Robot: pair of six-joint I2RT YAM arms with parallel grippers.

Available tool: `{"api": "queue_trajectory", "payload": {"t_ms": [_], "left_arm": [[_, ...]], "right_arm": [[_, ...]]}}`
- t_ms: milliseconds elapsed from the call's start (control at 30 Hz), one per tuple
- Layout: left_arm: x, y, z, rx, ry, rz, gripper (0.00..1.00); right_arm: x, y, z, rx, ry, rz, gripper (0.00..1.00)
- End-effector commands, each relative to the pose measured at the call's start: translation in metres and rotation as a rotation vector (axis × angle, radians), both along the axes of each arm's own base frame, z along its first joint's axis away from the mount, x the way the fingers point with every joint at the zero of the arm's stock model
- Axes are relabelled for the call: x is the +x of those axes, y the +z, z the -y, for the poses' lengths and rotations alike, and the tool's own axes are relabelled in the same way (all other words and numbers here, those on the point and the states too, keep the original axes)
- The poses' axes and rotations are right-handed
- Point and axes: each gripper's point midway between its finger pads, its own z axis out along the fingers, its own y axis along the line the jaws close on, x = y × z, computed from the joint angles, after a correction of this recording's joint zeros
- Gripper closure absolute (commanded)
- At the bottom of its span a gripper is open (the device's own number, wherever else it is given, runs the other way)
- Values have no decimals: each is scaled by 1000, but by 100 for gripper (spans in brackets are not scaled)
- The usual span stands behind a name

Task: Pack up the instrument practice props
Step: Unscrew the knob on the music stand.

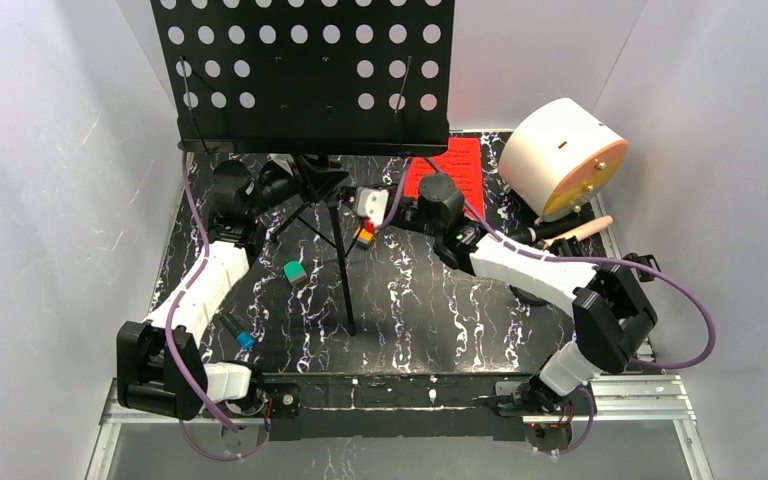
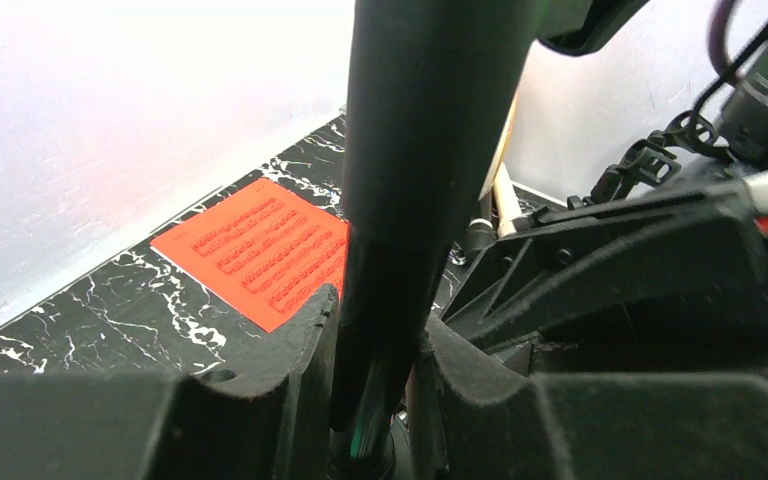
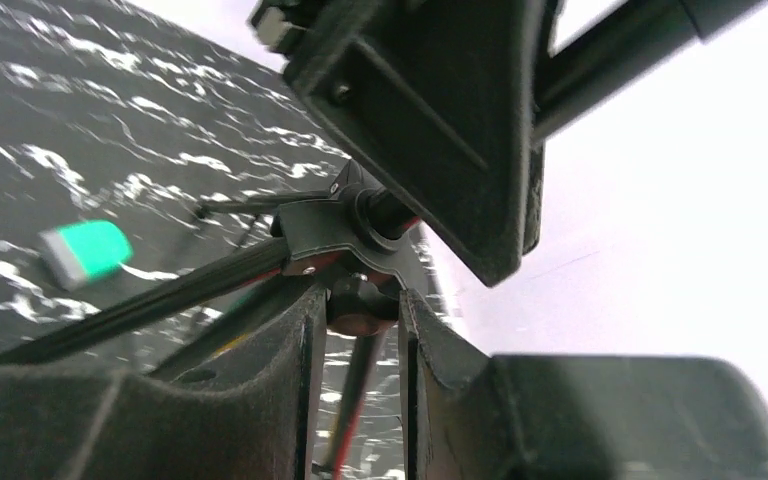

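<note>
1. The left arm is being stretched forward along the left side of the table (image 1: 430,310), with its wrist angled in toward the middle.
2. The left gripper (image 2: 378,325) is being closed to a narrow gap, and the black pole (image 2: 410,150) of the music rack (image 1: 305,70) is being clamped between its two fingers.
3. The music rack is being shown upright at the back middle of the table. Its black perforated desk is being tilted toward the overhead camera and its thin tripod legs are being spread over the marbled top. A small green block (image 1: 295,272) is lying just left of the front leg.
4. The right arm is being bent at the elbow and reached leftward across the table to the tripod hub.
5. The right gripper (image 3: 360,310) is being held partly closed, and a round knob (image 3: 360,300) under the hub is being pinched between its fingers.
6. The red music sheet (image 1: 455,170) is being shown flat on the table at the back, just right of the rack.
7. A beige rod (image 1: 590,227) is being shown lying close in front of the white cylinder (image 1: 560,150), partly hidden behind the right arm.
</note>
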Motion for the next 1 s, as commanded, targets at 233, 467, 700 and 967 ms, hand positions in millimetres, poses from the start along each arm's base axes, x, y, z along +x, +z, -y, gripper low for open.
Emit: {"api": "queue_trajectory", "payload": {"t_ms": [233,467,700,967], "left_arm": [[8,-18,-4,-23,57,-159,100],[11,-21,-6,-15,75,-165,100],[11,-22,-7,-12,82,-166,100],[12,-21,-7,-12,82,-165,100]], "right_arm": [[-18,-28,-2,-425,-125,1006,99],[-25,-14,-6,-332,-169,960,97],[-19,14,2,-39,-257,358,54],[-8,1,29,250,-227,-381,32]]}}
